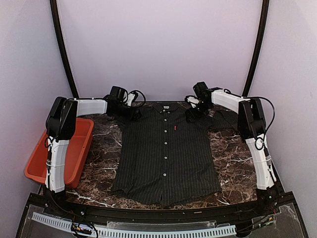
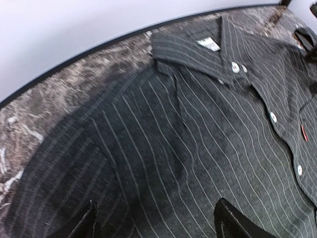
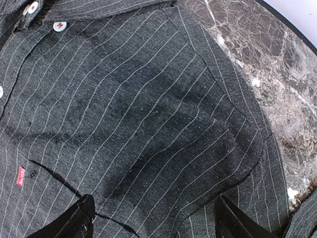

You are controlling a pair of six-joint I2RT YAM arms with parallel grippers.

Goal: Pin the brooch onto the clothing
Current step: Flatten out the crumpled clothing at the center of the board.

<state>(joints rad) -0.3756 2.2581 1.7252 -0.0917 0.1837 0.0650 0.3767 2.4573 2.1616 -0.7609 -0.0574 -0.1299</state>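
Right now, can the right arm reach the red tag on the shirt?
Probably yes. The right gripper hangs open over the shirt, with the red tag close beside its fingers and nothing lying between.

No text can be read. The red tag (image 3: 21, 176) on the shirt (image 1: 166, 153) chest is blurred, possibly lettered. The white collar label (image 2: 209, 45) is not legible either.

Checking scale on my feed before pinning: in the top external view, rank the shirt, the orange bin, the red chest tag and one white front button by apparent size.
1. shirt
2. orange bin
3. red chest tag and white front button: both tiny specks, too alike to rank.
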